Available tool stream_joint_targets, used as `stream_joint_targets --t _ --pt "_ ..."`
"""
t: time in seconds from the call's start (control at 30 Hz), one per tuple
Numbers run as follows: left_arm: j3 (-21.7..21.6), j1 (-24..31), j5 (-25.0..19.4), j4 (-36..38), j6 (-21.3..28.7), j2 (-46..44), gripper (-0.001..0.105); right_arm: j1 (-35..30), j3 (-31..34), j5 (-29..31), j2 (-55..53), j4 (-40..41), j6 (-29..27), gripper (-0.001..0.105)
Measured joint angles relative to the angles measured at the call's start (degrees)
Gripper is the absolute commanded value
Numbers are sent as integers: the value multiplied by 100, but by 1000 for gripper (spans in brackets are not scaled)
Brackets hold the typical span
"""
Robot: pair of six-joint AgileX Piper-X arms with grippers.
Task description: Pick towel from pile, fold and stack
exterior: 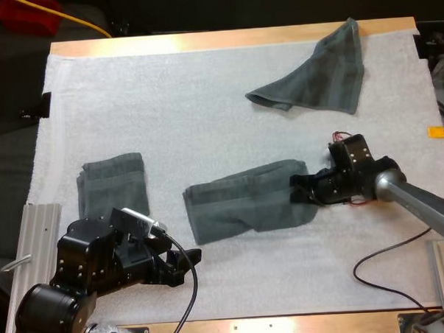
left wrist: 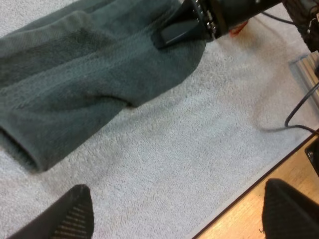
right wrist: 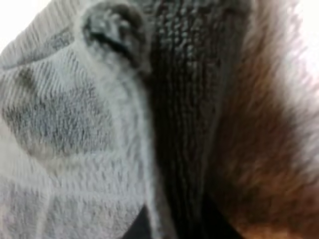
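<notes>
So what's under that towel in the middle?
The middle towel lies on the white mat, which shows all around it. Anything beneath is covered. The right gripper grips its edge.

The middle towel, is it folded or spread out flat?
Folded over, but messy: the middle towel lies doubled in layers on the mat, and the right claw pinches its end.

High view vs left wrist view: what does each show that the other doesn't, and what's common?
High view adds: the folded towel on the mat's left, the crumpled towel at the far right, and the left gripper from outside, near the mat's front edge. Left wrist view adds: that gripper's fingers standing apart, clear of any cloth. Shared: the middle towel lying on the white mat, with the right gripper at its right end.
</notes>
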Motion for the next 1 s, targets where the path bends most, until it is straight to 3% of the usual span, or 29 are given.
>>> stream_joint_targets --t 0.7,1.0 --pt "0 0 347 0 0 0 68 0 0 3191 -1406 2208 -904 3" --pt "0 0 347 0 0 0 68 0 -287 3737 -1534 2832 -1146 3"
